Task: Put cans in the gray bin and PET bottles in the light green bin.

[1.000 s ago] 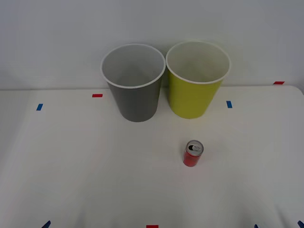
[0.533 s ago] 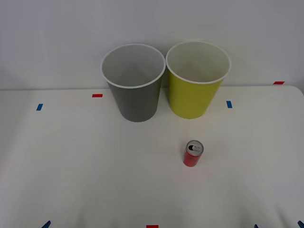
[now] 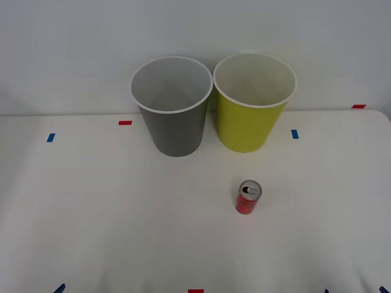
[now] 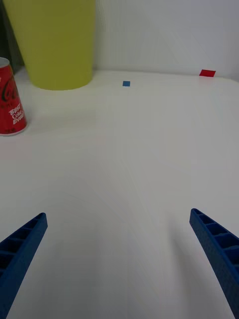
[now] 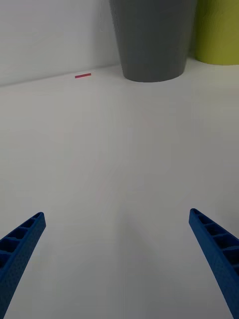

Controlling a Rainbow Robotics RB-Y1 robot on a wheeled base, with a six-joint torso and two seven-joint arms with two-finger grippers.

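White tabletop (image 3: 91, 213) fills the front view, with the gray bin (image 3: 176, 128) and the light green bin (image 3: 250, 122) standing upright just beside each other against the wall. Taking the gray bin as landmark: the green bin stands at its right, a red tape mark (image 3: 124, 122) lies near its left, and a blue tape mark (image 3: 51, 137) lies farther left. The can (image 3: 248, 197) stands upright nearer the robot and to the right of the gray bin, in front of the green bin and apart from it. It is short and red, with a silver top and pull tab. Nothing lies between the can and either bin.

In the right wrist view, the right gripper (image 4: 119, 264) hangs released over bare table, its blue ribbed fingers (image 4: 22, 244) spread wide. The can (image 4: 11, 99) with its white lettering stands close before the green bin (image 4: 55, 40), not touching it. A blue mark (image 4: 126, 83) and a red mark (image 4: 207, 73) lie beyond.

In the left wrist view, the left gripper (image 5: 117, 264) is likewise spread and holds nothing. The gray bin (image 5: 152, 40) stands ahead, with the green bin (image 5: 217, 32) beside it and a red mark (image 5: 82, 76) on its other side.
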